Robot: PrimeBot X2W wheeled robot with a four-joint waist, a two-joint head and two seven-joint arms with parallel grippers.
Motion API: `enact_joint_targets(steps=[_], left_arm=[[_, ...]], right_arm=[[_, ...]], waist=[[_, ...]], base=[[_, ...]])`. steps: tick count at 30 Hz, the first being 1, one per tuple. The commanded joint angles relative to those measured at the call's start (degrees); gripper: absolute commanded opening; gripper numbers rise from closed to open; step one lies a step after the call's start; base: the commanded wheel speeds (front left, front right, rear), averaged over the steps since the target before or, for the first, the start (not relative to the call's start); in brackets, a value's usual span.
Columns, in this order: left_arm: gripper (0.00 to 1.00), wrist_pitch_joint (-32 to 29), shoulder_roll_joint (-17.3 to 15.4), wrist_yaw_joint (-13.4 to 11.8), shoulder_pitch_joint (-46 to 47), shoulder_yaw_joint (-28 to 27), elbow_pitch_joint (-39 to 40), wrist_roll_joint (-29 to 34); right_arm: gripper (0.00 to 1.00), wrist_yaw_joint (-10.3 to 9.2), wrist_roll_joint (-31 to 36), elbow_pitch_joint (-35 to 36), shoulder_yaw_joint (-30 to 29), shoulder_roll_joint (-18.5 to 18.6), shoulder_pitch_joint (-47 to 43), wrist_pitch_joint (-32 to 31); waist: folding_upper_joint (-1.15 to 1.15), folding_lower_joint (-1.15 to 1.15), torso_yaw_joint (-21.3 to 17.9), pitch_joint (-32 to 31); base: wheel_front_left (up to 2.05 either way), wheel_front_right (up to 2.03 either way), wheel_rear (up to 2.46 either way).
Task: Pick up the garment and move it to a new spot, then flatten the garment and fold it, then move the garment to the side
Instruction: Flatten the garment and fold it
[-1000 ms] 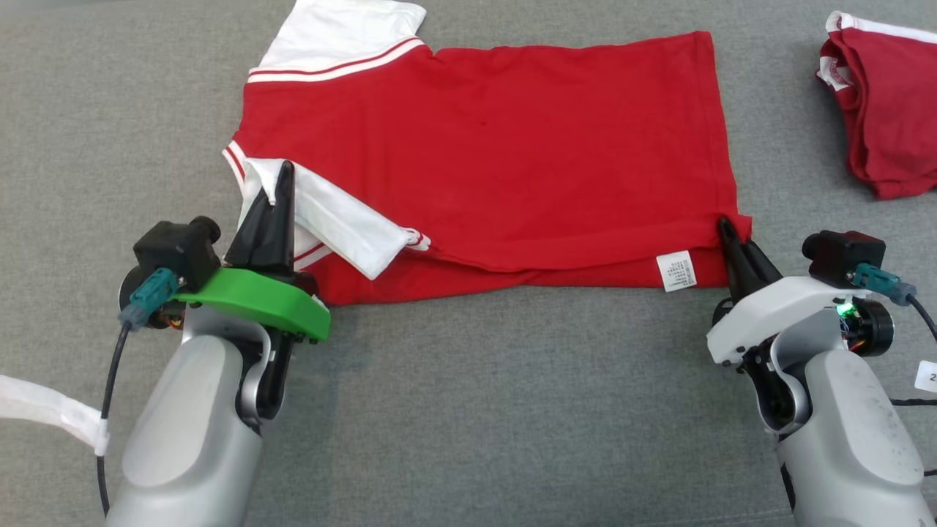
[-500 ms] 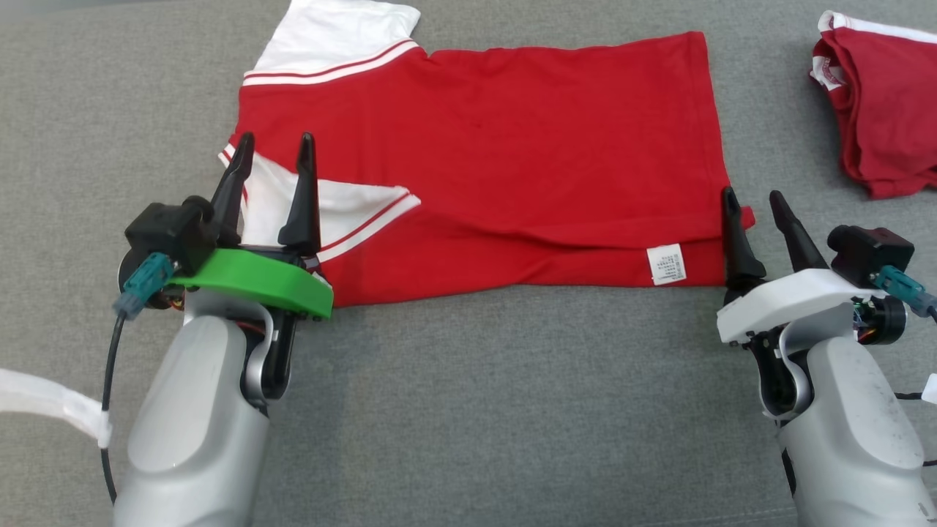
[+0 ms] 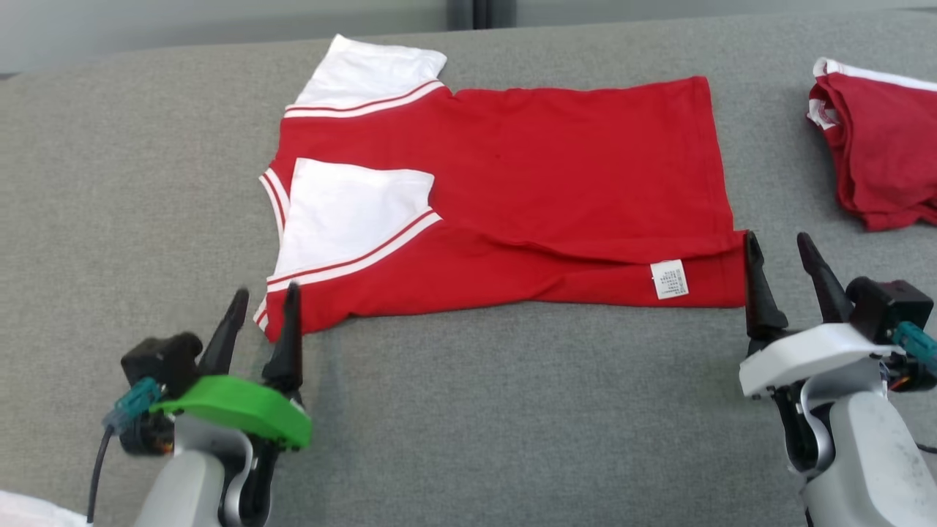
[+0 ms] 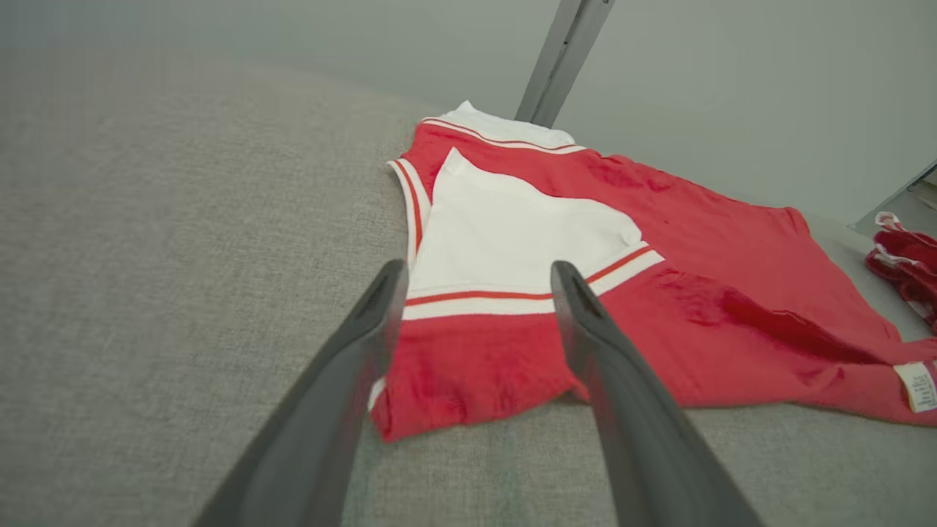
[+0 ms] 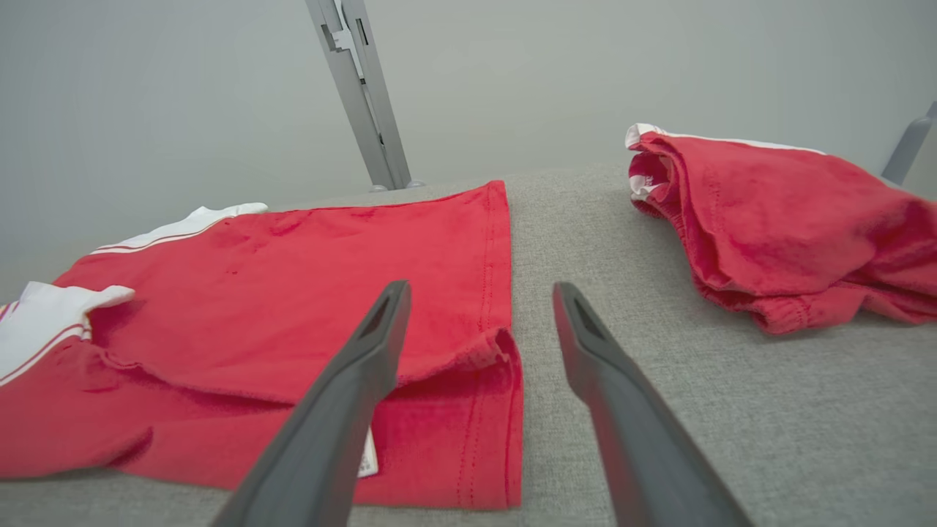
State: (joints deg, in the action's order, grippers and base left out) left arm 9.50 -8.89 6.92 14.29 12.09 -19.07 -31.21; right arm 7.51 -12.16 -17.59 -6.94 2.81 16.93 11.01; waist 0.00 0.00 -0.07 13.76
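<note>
Left tool (image 3: pixel 267 290) opened, withdrawn, right tool (image 3: pixel 777 236) opened, garment (image 3: pixel 549 168) released

Garment (image 3: pixel 571 176) on table (image 3: pixel 476 410); second garment (image 3: pixel 886 154) well right of it; left gripper (image 3: pixel 266 291) and right gripper (image 3: pixel 777 236) at its near corners.

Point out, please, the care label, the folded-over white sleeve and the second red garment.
care label (image 3: pixel 669 279), head view, middle of the white tag.
folded-over white sleeve (image 3: pixel 351 212), head view, middle of the panel lying on the red body.
second red garment (image 3: pixel 889 157), head view, red cloth of the bunched pile.
</note>
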Motion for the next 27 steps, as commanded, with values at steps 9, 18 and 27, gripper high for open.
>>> enact_joint_targets(steps=[9, 18, 27], left_arm=[[1.00, -11.47, 0.12, -1.97, -4.41, -2.61, -0.85, -8.54], [1.00, -13.59, 0.59, -2.46, -0.72, -5.28, -4.76, -12.96], [0.17, -8.72, 0.51, -0.77, 2.75, -5.74, -6.72, -13.39]], right_arm=[[1.00, -0.06, 0.38, 5.63, 0.68, 0.21, -5.34, -4.80], [1.00, -0.06, -0.18, 7.47, 1.51, 0.20, -5.79, -6.79], [1.00, -0.06, -1.91, 2.63, 1.44, 0.20, -3.84, -8.30]], waist=[[0.00, 0.00, -0.03, -1.18], [0.00, 0.00, -2.71, 1.24], [0.00, 0.00, -3.46, 2.65]], base=[[0.00, 0.00, 0.00], [0.00, 0.00, 0.00], [0.00, 0.00, 0.00]])
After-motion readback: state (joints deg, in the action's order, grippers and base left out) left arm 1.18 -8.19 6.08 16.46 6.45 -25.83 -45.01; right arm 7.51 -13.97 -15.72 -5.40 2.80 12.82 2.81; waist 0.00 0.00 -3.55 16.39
